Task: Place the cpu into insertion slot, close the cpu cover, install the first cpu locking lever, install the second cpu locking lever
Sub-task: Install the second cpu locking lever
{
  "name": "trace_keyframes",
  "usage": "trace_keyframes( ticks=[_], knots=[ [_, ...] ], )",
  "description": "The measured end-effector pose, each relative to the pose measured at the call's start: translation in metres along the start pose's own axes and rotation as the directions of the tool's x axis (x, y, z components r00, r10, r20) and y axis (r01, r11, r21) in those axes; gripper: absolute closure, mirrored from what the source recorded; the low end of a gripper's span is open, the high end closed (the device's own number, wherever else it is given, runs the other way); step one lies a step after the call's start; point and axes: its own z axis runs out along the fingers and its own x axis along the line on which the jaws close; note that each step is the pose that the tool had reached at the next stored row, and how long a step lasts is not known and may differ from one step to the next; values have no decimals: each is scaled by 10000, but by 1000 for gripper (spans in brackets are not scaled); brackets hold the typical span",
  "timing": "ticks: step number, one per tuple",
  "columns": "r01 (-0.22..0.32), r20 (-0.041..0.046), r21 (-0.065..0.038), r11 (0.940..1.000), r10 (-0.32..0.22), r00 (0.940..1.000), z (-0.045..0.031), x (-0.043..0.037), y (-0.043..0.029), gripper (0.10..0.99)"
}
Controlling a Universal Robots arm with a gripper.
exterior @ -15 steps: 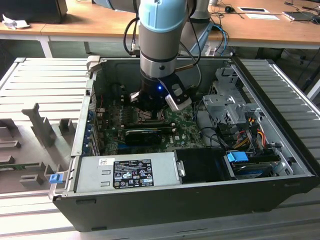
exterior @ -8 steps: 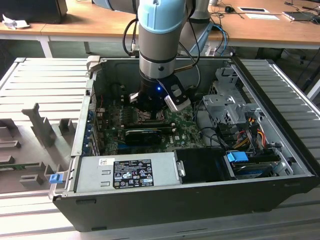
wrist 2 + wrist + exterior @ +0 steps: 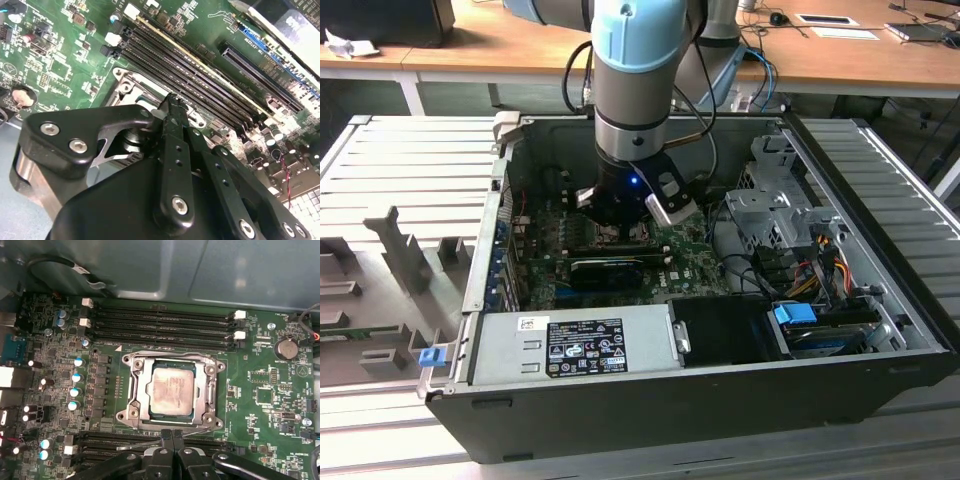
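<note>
Exterior view: the black gripper (image 3: 620, 212) is seen low over the green motherboard (image 3: 675, 255), frame centre.
Second wrist view: jaws are pressed together above the silvery cpu cover (image 3: 131, 86).
First wrist view: the pale square cpu (image 3: 171, 390) is seated in the black insertion slot (image 3: 199, 412), cover (image 3: 137, 390) down, centre frame.

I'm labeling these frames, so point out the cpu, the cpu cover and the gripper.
cpu (image 3: 171, 390): first wrist view, middle of its metal top.
cpu cover (image 3: 140, 390): first wrist view, one side bar of the frame.
gripper (image 3: 172, 434): first wrist view, between its fingertips.
</note>
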Motion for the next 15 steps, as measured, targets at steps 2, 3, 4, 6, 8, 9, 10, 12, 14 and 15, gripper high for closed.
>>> trace_keyframes(
  ticks=[2, 3, 4, 6, 8, 9, 10, 12, 14, 15],
  knots=[
    [3, 4, -73, 10000, -3, 10000, 4, 39, 0, 980],
    [6, 7, -110, 9999, -6, 10000, 5, 62, -1, 980],
    [16, 8, -152, 9999, -16, 10000, 4, 79, -6, 980],
    [89, 5, -242, 9997, -89, 10000, 3, 106, -20, 980],
    [171, -2, -303, 9994, -172, 9999, 0, 134, -48, 980],
    [175, 0, -331, 9993, -175, 9998, -2, 151, -58, 980],
    [181, 2, -356, 9992, -181, 9998, -4, 167, -68, 980],
    [189, 5, -403, 9990, -189, 9998, -7, 203, -84, 980],
    [205, 6, -440, 9988, -205, 9998, -10, 243, -95, 980],
    [215, 7, -465, 9987, -215, 9998, -10, 259, -97, 980]
  ],
)
